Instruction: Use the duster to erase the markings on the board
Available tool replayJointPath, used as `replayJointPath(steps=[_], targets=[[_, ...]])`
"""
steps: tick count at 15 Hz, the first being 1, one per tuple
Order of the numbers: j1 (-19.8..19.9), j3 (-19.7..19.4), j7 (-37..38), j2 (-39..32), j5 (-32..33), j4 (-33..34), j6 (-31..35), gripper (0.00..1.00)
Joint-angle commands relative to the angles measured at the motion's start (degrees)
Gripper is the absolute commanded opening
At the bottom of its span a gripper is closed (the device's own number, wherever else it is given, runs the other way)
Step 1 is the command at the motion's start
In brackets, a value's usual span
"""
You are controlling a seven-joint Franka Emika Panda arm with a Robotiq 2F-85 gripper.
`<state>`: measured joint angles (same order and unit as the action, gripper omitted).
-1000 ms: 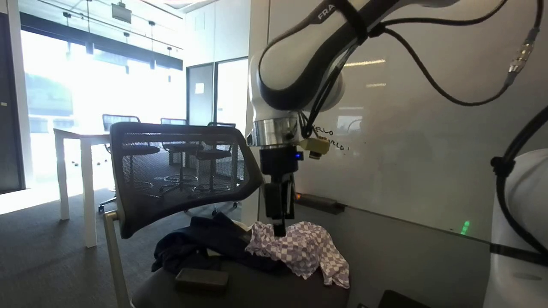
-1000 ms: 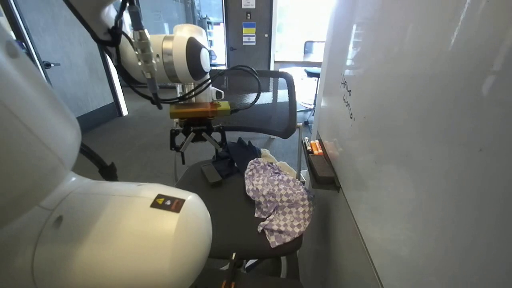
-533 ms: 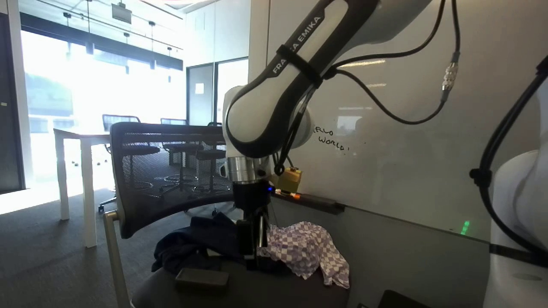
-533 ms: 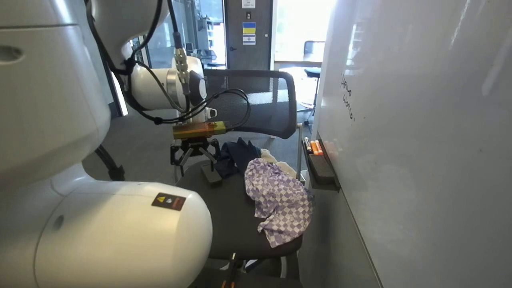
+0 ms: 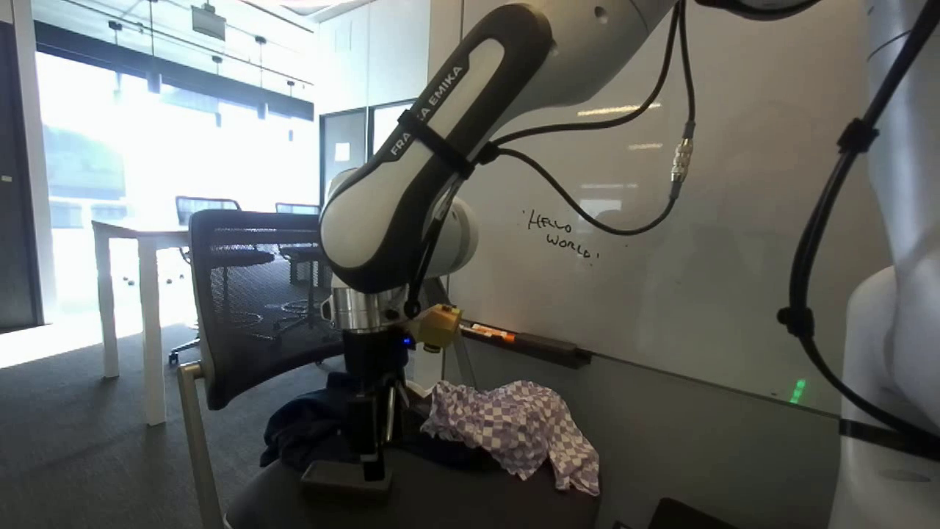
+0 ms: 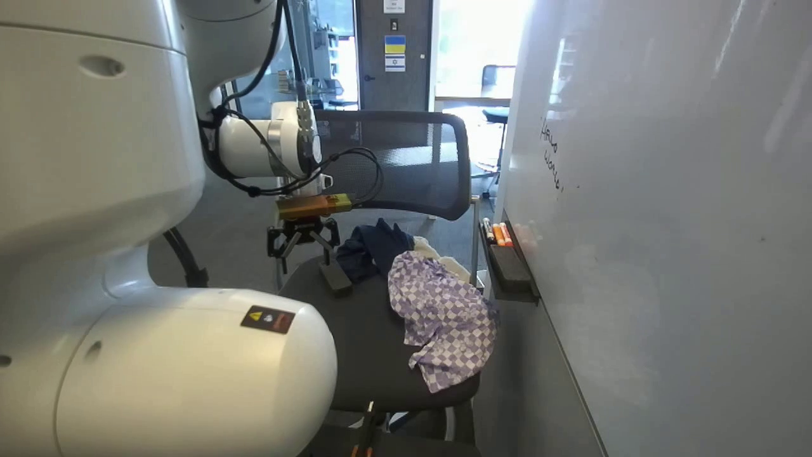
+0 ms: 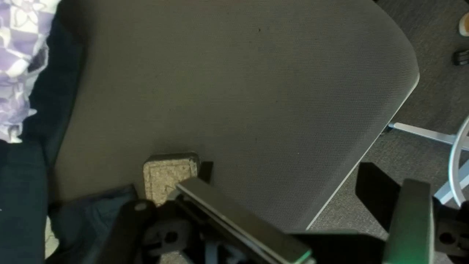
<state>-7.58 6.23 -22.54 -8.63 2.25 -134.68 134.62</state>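
A dark rectangular duster lies on the chair seat in both exterior views (image 5: 330,477) (image 6: 335,280). In the wrist view the duster (image 7: 168,176) shows a pale tan top and is partly hidden by one finger. My gripper (image 5: 374,470) is open and empty, low over the seat. In an exterior view the gripper (image 6: 306,260) has one fingertip close above the duster and the other off to its side. In the wrist view the gripper (image 7: 289,181) is not around the duster. The whiteboard (image 5: 698,294) bears black markings (image 5: 564,239) reading "HELLO WORLD!"; these markings also show in an exterior view (image 6: 550,155).
A purple checkered cloth (image 6: 444,311) and dark clothing (image 6: 380,247) lie on the chair seat (image 6: 368,355) beside the duster. The chair backrest (image 5: 257,294) rises behind the gripper. A board tray (image 6: 517,296) holds several markers (image 6: 498,233) and another dark duster (image 6: 509,266).
My arm has moved down toward the seat, and leftward in an exterior view, bringing the open gripper over to the duster. The duster, cloth and markings have not moved.
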Motion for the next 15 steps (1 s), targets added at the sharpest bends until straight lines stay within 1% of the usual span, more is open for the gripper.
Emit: replayJointPath(steps=[1, 4, 6, 10, 13, 15], targets=[[0.97, 0.92, -0.59, -0.92, -0.24, 0.82, -0.15, 1.00], [1.25, 0.97, -1.35, -2.07, -0.47, 1.74, -0.17, 1.00], [1.19, 0.96, -2.11, -2.07, 0.86, -0.26, 2.88, 1.00], [0.89, 0.29, -1.23, -3.60, 6.81, -1.69, 10.44, 1.00], [0.85, -0.10, -0.57, -5.29, 11.05, -1.58, 15.48, 1.00], [1.09, -0.25, -0.70, -6.48, 12.68, -1.12, 17.47, 1.00]])
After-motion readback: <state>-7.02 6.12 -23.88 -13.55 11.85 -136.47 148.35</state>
